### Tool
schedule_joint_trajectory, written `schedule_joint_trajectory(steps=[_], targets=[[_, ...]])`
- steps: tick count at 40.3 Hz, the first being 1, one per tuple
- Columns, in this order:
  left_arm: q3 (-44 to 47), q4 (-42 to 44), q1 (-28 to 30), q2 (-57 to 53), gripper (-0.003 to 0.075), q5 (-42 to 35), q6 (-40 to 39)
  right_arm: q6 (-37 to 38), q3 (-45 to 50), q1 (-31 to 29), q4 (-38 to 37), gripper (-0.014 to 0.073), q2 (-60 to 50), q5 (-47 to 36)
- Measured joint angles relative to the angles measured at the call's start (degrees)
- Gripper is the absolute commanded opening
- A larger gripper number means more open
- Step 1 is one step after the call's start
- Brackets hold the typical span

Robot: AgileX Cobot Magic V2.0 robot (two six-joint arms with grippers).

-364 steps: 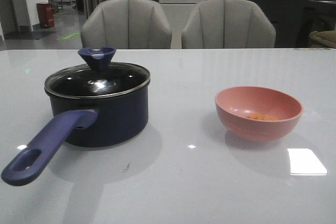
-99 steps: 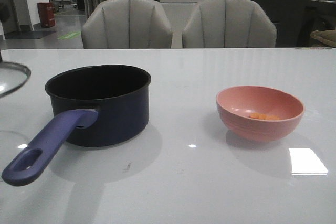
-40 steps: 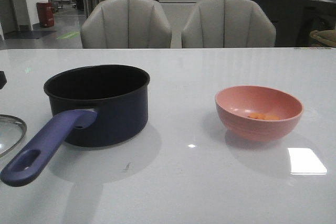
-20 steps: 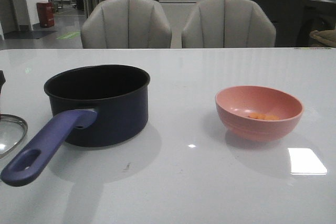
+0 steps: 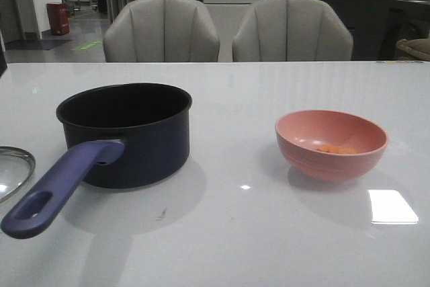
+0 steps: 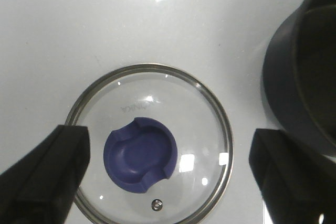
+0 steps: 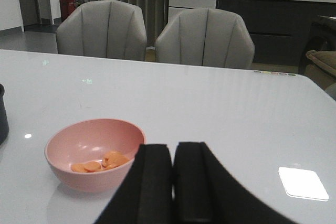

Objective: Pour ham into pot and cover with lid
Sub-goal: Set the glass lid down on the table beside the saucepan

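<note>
Lid (image 6: pixel 149 167) is now off the pot (image 5: pixel 125 134) and flat on the table (image 5: pixel 235 233), knob up, just beside the pot on the robot's left; nine seconds back it sat on the pot. Half a second ago a dark bit of the left arm showed at the front view's left edge above the lid; now it's higher up that edge.

Left gripper (image 6: pixel 167 174) hangs over the lid, jaws spread wide either side of the knob (image 6: pixel 140 155), gripping nothing. So the lid is released and the pot mouth is open for pouring.

Right gripper (image 7: pixel 173 182): jaws pressed together, empty, parked near the pink bowl (image 7: pixel 94 153) but apart from it. Ham (image 7: pixel 101 162) is in the bowl, a few orange slices low on the inside. Bowl untouched; the pour is my guess for the next step.

Clearance:
- Bowl and pot well apart, bare table between them, room to carry the bowl across.
- Pot handle (image 5: pixel 57 183) sticks out toward the front table edge, close to the lid rim; lid only partly in the front view.
- Chairs (image 5: pixel 225 29) sit behind the far table edge, out of the way.
</note>
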Motion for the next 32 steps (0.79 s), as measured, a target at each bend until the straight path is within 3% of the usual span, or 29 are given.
schedule_joint_trajectory(steps=[14, 32], targets=[[10.4, -3.9, -0.1, -23.5, 0.0625, -8.5, 0.1, 0.0, 0.0, 0.0, 0.0, 0.0160, 0.0, 0.0], [30.3, -4.6, -1.7, -59.1, 0.0625, -21.7, 0.2, 0.0, 0.0, 0.0, 0.0, 0.0160, 0.0, 0.0]])
